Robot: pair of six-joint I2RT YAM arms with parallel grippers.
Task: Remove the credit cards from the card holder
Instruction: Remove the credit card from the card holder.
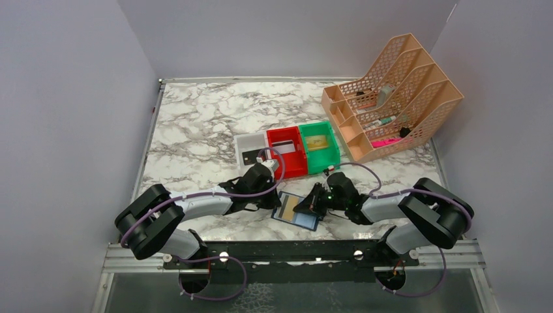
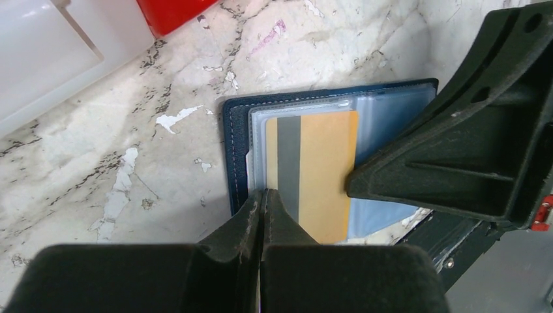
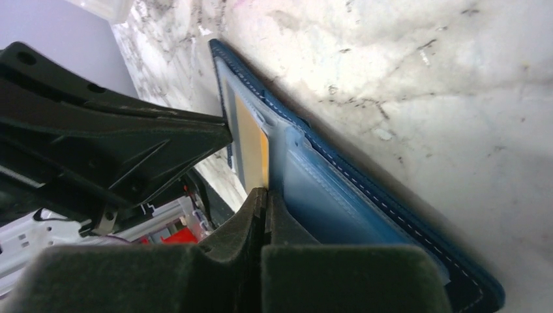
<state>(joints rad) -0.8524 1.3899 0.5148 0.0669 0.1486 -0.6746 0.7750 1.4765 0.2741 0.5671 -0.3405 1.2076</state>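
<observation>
The navy card holder [image 1: 308, 220] lies open on the marble between both arms, its pale blue pockets [image 3: 326, 195] facing up. A gold credit card [image 2: 323, 176] with a grey stripe sits on its left half. My left gripper [image 2: 264, 192] is shut, and its tips press on the holder's clear pocket at the card's left edge. My right gripper [image 3: 266, 191] comes in from the other side. It is shut at the gold card's [image 3: 251, 140] right edge, which runs into the seam between its fingertips. From above, the two grippers [image 1: 275, 195] [image 1: 301, 207] flank the gold card [image 1: 285, 207].
Just beyond the holder, a white bin [image 1: 251, 140], a red bin [image 1: 287, 171] and a green bin [image 1: 332, 153] stand in a row, each with a card-like item inside. A peach mesh organiser [image 1: 391, 98] fills the back right. Grey walls enclose the table.
</observation>
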